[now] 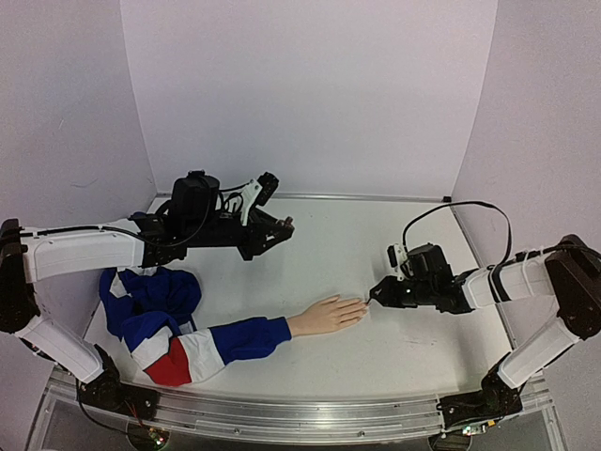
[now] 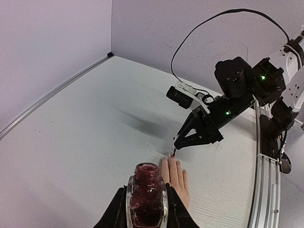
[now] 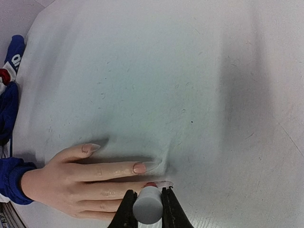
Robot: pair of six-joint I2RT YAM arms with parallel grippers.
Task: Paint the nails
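Note:
The peach mannequin hand [image 1: 327,315] lies palm down mid-table, its blue, white and red sleeve [image 1: 216,343] trailing left. Its nails show in the right wrist view: the pale thumb nail [image 3: 88,148], the pinkish index nail [image 3: 139,167] and the middle nail [image 3: 152,184], which carries red polish. My right gripper [image 3: 147,195] [image 1: 376,292] is shut on the grey brush cap [image 3: 147,206], and the brush tip [image 2: 173,153] rests at the middle fingertip. My left gripper [image 2: 146,192] [image 1: 285,226] is shut on the open dark red polish bottle [image 2: 146,195], held above the table behind the hand.
The bunched blue part of the sleeve [image 1: 150,296] lies at the left under the left arm. White walls close off the back and both sides. A metal rail [image 1: 282,418] runs along the near edge.

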